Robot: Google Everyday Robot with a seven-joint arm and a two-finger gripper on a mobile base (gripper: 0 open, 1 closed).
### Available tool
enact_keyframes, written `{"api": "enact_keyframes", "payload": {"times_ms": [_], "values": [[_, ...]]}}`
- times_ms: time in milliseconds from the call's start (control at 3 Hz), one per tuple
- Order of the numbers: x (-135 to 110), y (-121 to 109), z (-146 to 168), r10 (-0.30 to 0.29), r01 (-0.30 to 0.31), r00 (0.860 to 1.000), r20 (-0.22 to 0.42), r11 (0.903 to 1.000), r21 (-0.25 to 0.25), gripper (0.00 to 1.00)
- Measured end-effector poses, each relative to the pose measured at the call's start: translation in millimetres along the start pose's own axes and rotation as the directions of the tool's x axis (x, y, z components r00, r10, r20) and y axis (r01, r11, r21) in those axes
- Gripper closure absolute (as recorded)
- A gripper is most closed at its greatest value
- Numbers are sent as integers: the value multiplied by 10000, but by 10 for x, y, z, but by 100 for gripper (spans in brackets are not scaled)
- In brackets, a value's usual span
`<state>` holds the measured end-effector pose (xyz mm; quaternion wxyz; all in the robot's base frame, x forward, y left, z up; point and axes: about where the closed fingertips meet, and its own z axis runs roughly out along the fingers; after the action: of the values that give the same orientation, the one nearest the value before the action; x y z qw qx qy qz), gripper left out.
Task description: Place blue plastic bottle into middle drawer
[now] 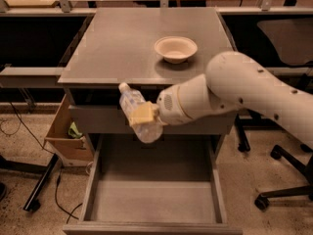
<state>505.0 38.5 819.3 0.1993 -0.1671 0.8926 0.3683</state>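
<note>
The blue plastic bottle is clear and ribbed with a white cap, tilted with its cap up and to the left. My gripper is shut on the bottle's middle, its beige fingers wrapped over it. It hangs in front of the upper drawer's grey front, above the back of the open middle drawer. The drawer's flat grey floor holds nothing I can see.
A beige bowl sits on the cabinet top. A cardboard box stands on the floor left of the cabinet. An office chair base is at the right. Cables lie on the floor at the left.
</note>
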Motion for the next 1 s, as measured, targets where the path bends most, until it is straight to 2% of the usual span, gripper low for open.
{"api": "enact_keyframes", "payload": {"times_ms": [333, 667, 1000], "values": [[599, -477, 251, -1214, 1208, 9865, -1101, 9926, -117, 100], [983, -808, 669, -2552, 2563, 9357, -2437, 9662, -275, 100], [1174, -1014, 1220, -3547, 3709, 8548, -3788, 9281, -321, 100]]}}
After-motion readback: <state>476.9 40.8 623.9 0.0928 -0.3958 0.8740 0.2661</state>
